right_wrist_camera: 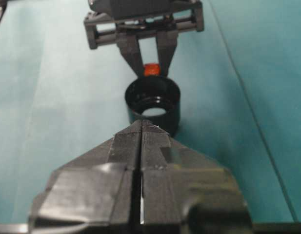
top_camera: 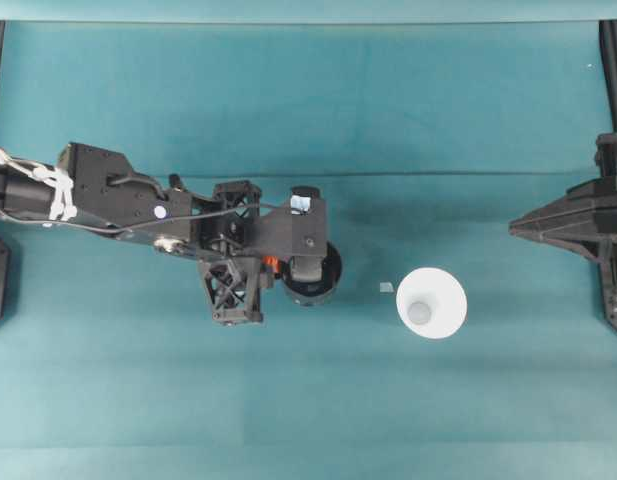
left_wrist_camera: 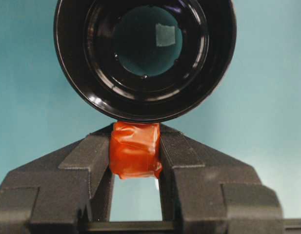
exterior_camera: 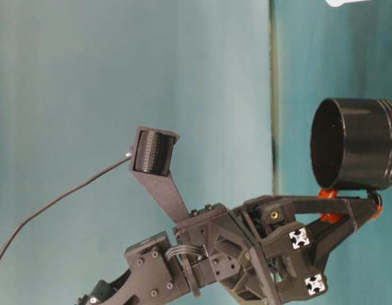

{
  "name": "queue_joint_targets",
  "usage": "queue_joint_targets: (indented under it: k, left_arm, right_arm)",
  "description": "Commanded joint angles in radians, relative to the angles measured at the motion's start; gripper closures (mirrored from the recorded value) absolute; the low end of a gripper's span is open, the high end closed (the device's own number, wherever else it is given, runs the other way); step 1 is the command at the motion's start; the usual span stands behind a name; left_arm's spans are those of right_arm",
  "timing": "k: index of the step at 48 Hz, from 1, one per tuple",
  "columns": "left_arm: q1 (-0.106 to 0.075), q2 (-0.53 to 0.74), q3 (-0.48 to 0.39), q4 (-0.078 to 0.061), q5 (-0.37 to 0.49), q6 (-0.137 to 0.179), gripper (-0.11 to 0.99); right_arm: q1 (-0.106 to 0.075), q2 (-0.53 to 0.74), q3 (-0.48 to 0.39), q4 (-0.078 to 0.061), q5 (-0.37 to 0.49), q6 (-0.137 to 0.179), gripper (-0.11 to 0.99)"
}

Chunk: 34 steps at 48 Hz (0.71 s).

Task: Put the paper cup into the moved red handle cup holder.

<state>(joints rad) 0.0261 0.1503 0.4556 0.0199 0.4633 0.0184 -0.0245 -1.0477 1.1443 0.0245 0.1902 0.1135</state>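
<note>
Overhead view: the left hand (top_camera: 275, 266) grips the orange-red handle of the black cup holder (top_camera: 323, 275) near the middle of the teal table (top_camera: 288, 100); the white paper cup (top_camera: 432, 302) stands upright well to the right, and the right hand (top_camera: 515, 228) rests apart at the right edge.

Table-level view: the cup holder (exterior_camera: 358, 145) stands upright on the table.

Left wrist view: both fingers (left_wrist_camera: 91, 161) press the handle (left_wrist_camera: 135, 149).

Right wrist view: the right hand (right_wrist_camera: 141, 127) is closed on nothing, pointing at the cup holder (right_wrist_camera: 154, 105).
</note>
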Motion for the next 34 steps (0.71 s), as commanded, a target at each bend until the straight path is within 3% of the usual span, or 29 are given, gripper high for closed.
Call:
queue_joint_targets:
  k: [1,34]
  left_arm:
    - [-0.003,-0.003,-0.005,0.002,-0.025,-0.002,0.61]
    - [-0.005,0.005,0.015,0.002,-0.064,-0.011,0.61]
  right_arm:
    - [-0.003,0.008,-0.021,-0.002,-0.005,0.008,0.99]
    - [-0.003,0.008,-0.020,-0.002,-0.005,0.009,0.99]
